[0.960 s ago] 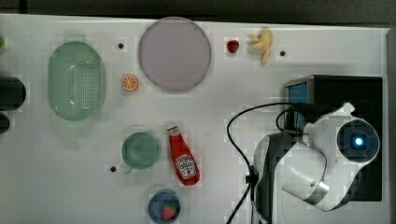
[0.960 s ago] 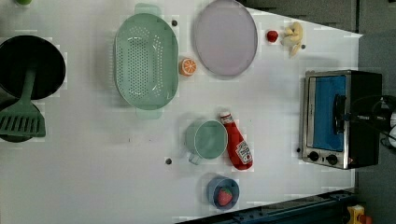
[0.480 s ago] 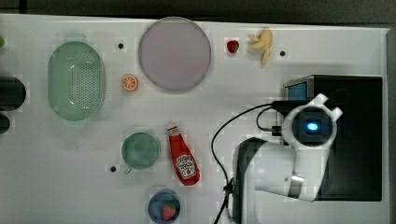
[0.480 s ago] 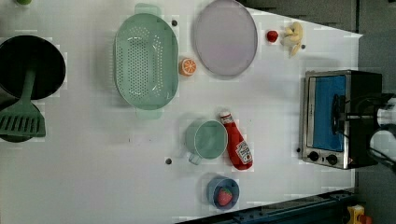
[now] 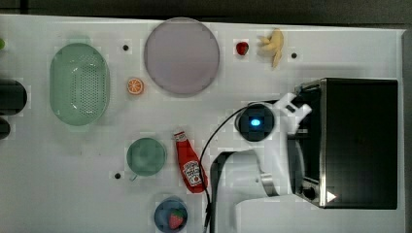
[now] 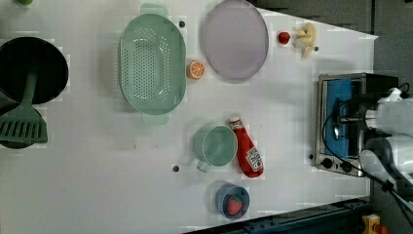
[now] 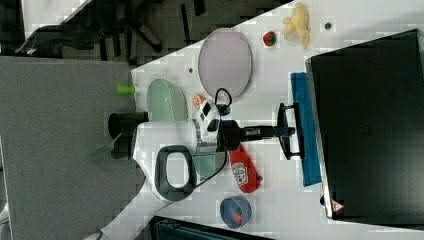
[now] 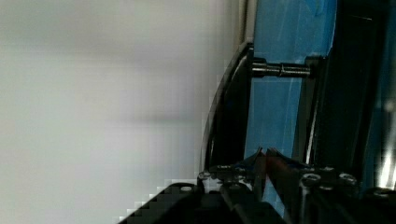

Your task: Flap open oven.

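Observation:
The oven stands at the top view's right, with a black top and a silver front frame. Its blue glass door faces the table's middle, and the bar handle stands off the glass on posts. My gripper reaches mostly downward to the handle's middle. In the wrist view the fingertips are pressed together, shut, right beside the dark handle bar with blue glass behind them. Nothing sits between the fingers. The knobs line the front's lower end in the left view.
A ketchup bottle, a green cup and a blue bowl with a strawberry lie near my arm's base. Farther off are a purple plate, a green colander, an orange slice, a banana and a black pot.
My arm has swung from above the oven's top toward the top view's left, bringing the gripper down in front of the door at the handle.

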### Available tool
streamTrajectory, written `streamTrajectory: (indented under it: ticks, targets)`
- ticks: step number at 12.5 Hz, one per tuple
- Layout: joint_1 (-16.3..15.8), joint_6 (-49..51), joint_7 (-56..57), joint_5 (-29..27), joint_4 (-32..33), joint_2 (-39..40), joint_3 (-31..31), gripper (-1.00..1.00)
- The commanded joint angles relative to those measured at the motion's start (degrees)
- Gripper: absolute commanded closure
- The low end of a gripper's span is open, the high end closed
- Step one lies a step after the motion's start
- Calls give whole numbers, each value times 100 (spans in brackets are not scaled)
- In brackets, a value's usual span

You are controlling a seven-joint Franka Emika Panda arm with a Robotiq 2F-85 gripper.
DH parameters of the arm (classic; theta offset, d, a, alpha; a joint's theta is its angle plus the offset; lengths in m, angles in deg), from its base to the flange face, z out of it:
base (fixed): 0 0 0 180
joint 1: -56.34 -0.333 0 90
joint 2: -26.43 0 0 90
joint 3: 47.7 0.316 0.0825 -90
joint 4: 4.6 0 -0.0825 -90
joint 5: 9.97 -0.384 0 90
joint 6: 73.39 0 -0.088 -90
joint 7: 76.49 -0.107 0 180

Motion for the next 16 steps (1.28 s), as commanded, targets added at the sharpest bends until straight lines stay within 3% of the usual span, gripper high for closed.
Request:
streamTrajectory:
  ticks: [1,6,8,14,16]
  targets:
    - [-213,-22,-1523,461,69,490,357,65]
    - [-586,177,-3838,1775,-128,1390,649,65]
    - [-768,243,-4250,2193,-229,1776,683,65]
    - [-851,-115,-4255,2129,-341,1834,665,65]
    - [-790,-236,-4255,1689,-340,1422,659,65]
